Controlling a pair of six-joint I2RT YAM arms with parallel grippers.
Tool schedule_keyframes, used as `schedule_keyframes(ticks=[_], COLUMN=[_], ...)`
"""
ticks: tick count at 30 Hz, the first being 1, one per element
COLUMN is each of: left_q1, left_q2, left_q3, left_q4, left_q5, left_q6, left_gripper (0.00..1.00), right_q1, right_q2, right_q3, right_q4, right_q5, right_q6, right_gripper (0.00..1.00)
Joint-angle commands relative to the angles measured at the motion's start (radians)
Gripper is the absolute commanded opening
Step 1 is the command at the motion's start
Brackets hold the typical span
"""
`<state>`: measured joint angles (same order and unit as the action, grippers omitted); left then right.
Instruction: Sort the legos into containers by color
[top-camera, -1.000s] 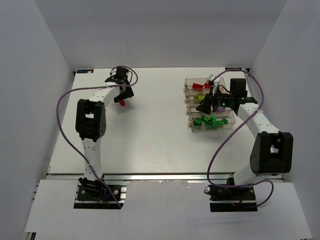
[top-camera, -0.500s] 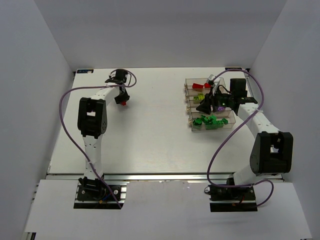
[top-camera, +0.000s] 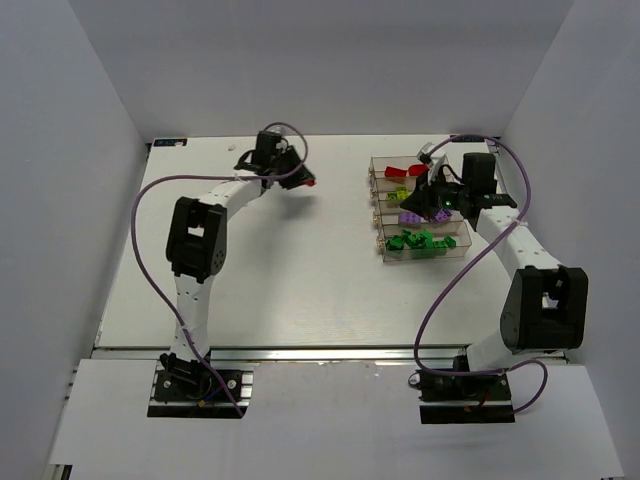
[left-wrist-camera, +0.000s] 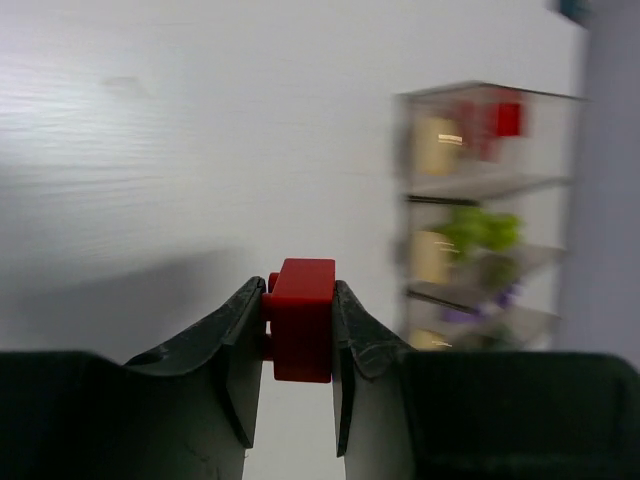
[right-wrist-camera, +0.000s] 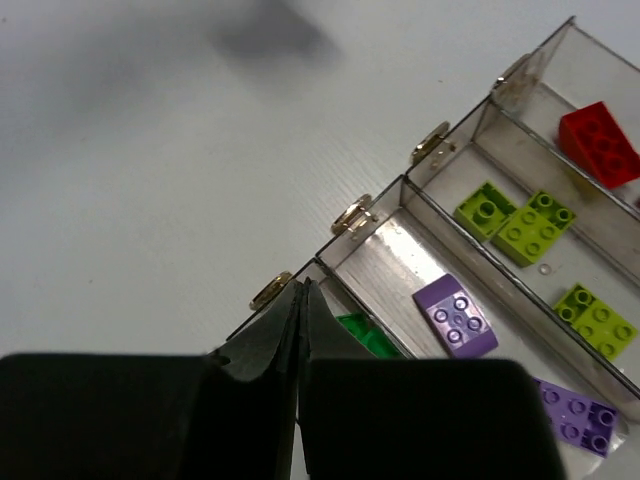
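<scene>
While the left gripper pinches a red lego, the right gripper, closed empty, hovers above the containers

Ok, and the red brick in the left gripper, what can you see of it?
The red brick is a small, glossy plastic block, uniformly red, with a stepped edge on one side. It sits pinched between the left gripper's two dark fingers, one pressing each side, with its top poking out past the fingertips. It seems to be clear of the white table and is well short of the containers.
</scene>
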<state>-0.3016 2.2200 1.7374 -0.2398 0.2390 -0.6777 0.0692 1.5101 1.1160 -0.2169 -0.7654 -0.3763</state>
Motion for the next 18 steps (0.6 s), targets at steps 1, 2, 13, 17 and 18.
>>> schedule_keyframes(ticks=[1,2,13,17,18], left_q1=[-0.135,-0.151,-0.266,-0.277,-0.28], left_q2=[0.016,0.048,0.357,0.434,0.44], left_q3=[0.111,0.147,0.537,0.622,0.629], left_q4=[0.305,0.353,0.511,0.488,0.487], left_q5=[0.227,0.223,-0.006,-0.104,-0.115], left_q6=[-0.137,-0.178,-0.224,-0.195,-0.189], left_gripper=[0.0,0.0,0.0,0.02,0.02], right_q1=[-0.015,-0.019,-0.111,-0.134,-0.14], right_q2=[-0.056,-0.062,-0.137,-0.162,-0.165], right_q3=[0.005,0.005,-0.042,-0.068,-0.073], right_q4=[0.096,0.105,0.154,0.155,0.157], right_q5=[0.078,0.089,0.097,0.069,0.066], right_q6=[0.082,0.094,0.151,0.16,0.16], right_gripper=[0.0,0.0,0.01,0.02,0.02])
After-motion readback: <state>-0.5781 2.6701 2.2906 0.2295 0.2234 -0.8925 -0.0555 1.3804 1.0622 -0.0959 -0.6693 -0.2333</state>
